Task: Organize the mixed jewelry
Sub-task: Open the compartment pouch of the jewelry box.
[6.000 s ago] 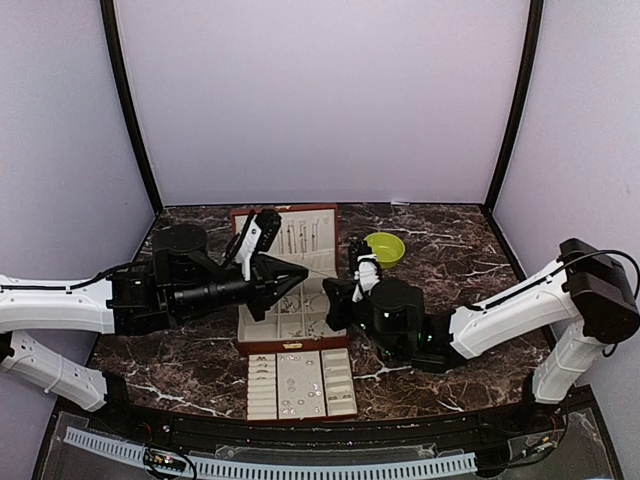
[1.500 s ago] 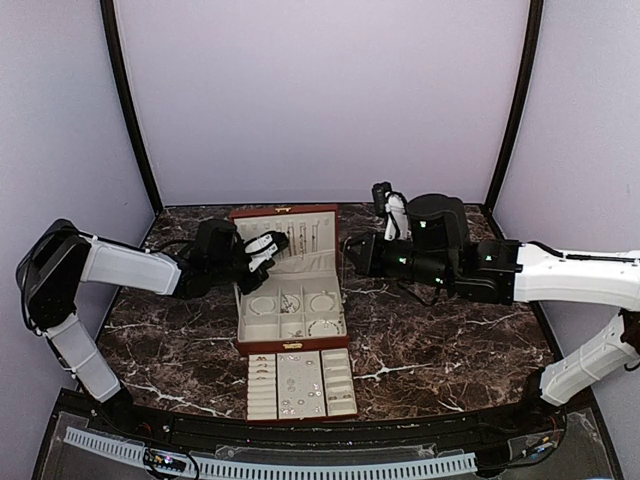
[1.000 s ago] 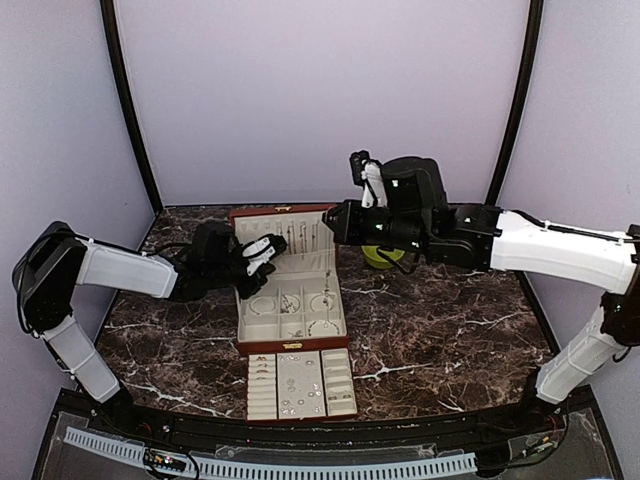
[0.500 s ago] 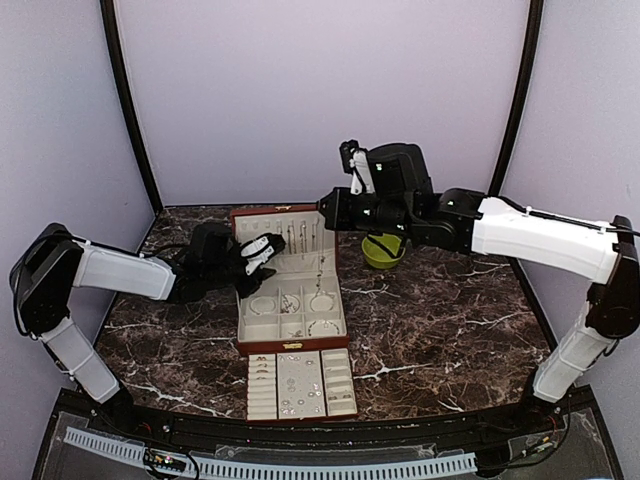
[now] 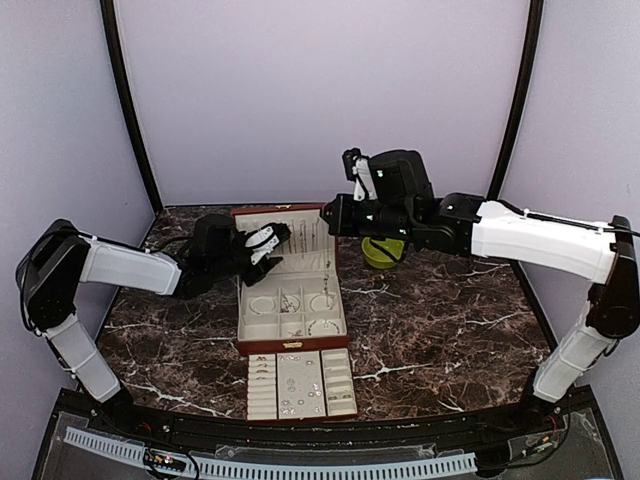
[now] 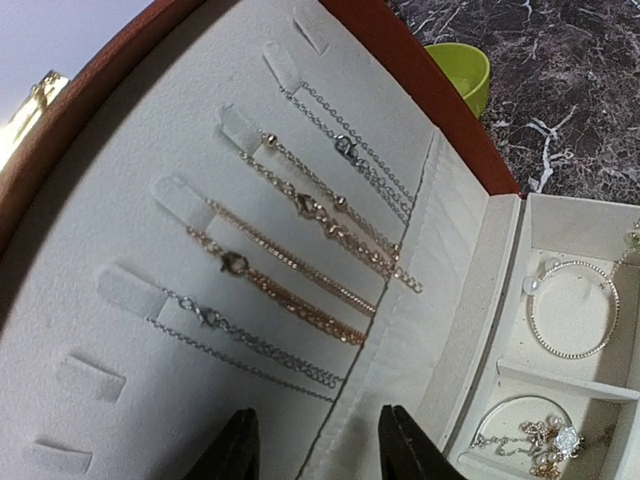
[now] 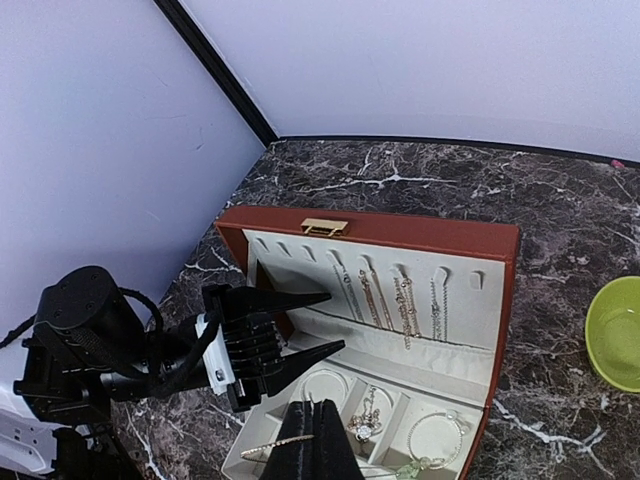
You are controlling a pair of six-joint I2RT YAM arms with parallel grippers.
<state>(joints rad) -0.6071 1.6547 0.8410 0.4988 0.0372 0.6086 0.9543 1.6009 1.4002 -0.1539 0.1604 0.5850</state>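
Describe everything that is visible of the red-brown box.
The box is reddish-brown outside, cream-lined inside, and stands open on the marble table. Its raised lid bears a gold clasp and a row of hanging chains. The base has compartments with bracelets and small pieces. The open left gripper is just before the lid.

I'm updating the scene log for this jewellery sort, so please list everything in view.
Reddish-brown jewellery box with cream lining: one, open, table centre.
Thin chains: four, two silvery and two gold, hung inside the lid.
Bracelets: several, silvery and gold, in the box's base compartments.
Cream compartment tray: one, in front of the box.
Lime-green bowl: one, right of the box.
Dark marble table: one, under everything.
Left gripper: open, facing the lid.
Right gripper: shut on a thin gold chain, above the box.
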